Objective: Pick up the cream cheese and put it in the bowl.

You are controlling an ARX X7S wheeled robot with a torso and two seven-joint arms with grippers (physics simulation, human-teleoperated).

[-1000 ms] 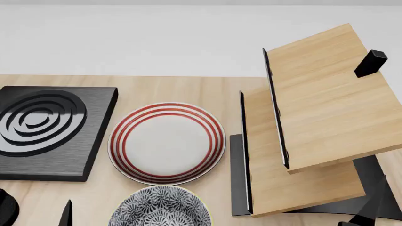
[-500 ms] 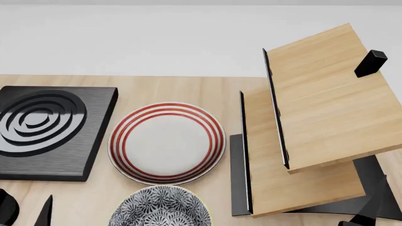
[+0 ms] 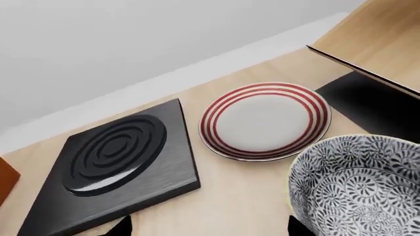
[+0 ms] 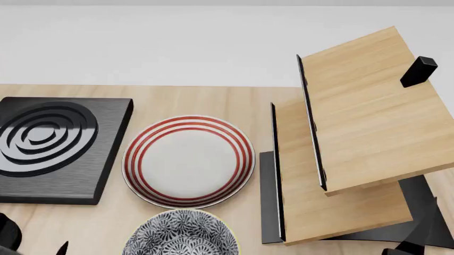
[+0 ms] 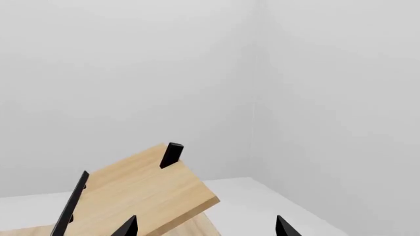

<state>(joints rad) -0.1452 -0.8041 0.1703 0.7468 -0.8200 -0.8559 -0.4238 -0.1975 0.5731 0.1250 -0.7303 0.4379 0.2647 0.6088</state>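
cream cheese: not in any view, grip point unjudgeable | bowl [image 4: 181, 234] bottom centre, looked rigid, empty | left pincer [image 3: 208, 227] tips apart | right pincer [image 5: 204, 227] tips apart, empty

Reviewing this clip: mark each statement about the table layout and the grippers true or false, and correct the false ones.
1. The plate lies between the burner block and the wooden shelf. True.
2. The cream cheese already sits in the bowl. False: no cream cheese shows in any view, and the visible part of the bowl is empty.
3. The left gripper is shut on the bowl. False: its fingertips stand apart, holding nothing.
4. The bowl lies nearer the robot than the plate. True.
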